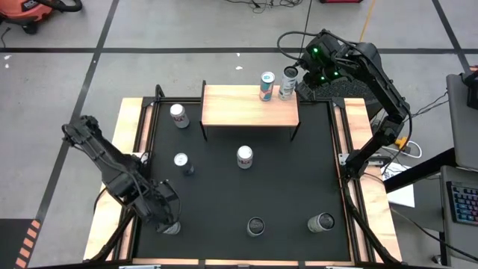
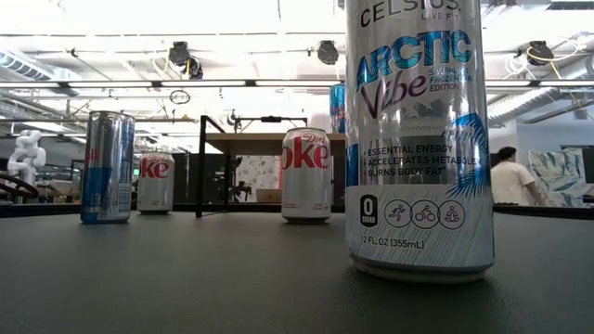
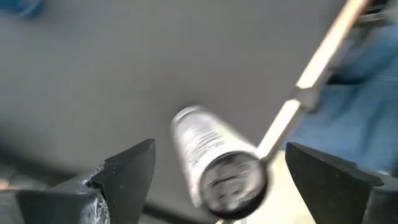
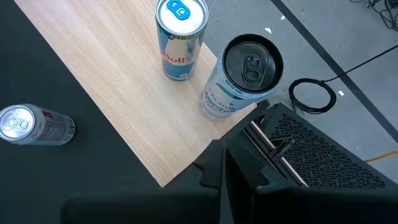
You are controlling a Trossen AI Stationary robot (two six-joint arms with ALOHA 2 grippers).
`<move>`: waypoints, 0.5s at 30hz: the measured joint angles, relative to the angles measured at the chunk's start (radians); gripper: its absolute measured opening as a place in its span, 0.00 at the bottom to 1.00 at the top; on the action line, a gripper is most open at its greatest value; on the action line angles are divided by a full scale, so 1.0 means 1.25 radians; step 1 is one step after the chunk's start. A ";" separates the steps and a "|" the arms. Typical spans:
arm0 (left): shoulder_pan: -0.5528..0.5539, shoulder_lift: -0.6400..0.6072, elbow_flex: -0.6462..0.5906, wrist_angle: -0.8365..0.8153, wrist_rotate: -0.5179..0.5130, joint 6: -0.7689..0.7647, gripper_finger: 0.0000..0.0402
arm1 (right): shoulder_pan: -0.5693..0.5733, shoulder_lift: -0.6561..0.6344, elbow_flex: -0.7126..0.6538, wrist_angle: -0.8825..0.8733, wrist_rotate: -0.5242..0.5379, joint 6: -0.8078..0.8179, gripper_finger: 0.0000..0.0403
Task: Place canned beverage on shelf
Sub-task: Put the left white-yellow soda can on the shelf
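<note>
The shelf (image 1: 239,110), a low light-wood table on black legs, stands at the far middle of the black mat. Two cans stand upright on its right end: a blue Red Bull can (image 4: 180,37) and a white Celsius can (image 4: 241,78). My left gripper (image 3: 219,151) hovers open over a silver can (image 3: 214,165) that stands near the table's near left corner (image 1: 172,227). Both fingers are still above the can and neither touches it. My right gripper (image 4: 224,152) is shut and holds nothing, raised just beyond the shelf's far right corner (image 1: 305,78).
Several more cans stand on the mat: one by the shelf's left leg (image 1: 179,116), two in the middle (image 1: 181,161) (image 1: 244,156), two near the front edge (image 1: 255,226) (image 1: 321,222). The wooden table frame (image 1: 134,127) runs along the left and right sides.
</note>
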 joint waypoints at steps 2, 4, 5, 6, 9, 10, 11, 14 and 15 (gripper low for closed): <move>-0.008 0.028 0.020 -0.052 0.030 -0.041 0.90 | 0.000 0.000 0.000 0.000 0.000 0.000 0.00; -0.020 0.053 0.030 -0.062 0.051 -0.062 0.90 | 0.000 0.000 0.000 0.000 0.000 -0.003 0.00; -0.025 0.062 0.035 -0.060 0.053 -0.067 0.90 | 0.000 0.000 0.000 0.000 0.000 -0.005 0.00; -0.030 0.070 0.040 -0.058 0.053 -0.074 0.90 | 0.000 0.000 0.000 0.000 0.000 -0.006 0.00; -0.036 0.090 0.054 -0.057 0.054 -0.089 0.90 | 0.000 0.000 0.000 0.000 0.000 -0.006 0.00; -0.038 0.094 0.056 -0.056 0.054 -0.098 0.90 | 0.000 0.000 0.000 0.000 0.000 -0.006 0.00; -0.040 0.097 0.057 -0.056 0.054 -0.102 0.90 | 0.000 0.000 0.000 0.000 0.000 -0.006 0.00; -0.044 0.099 0.059 -0.046 0.053 -0.105 0.90 | 0.000 0.000 0.000 0.000 0.000 -0.006 0.00; -0.044 0.099 0.059 -0.043 0.053 -0.112 0.90 | 0.000 0.000 0.000 0.000 0.000 -0.006 0.00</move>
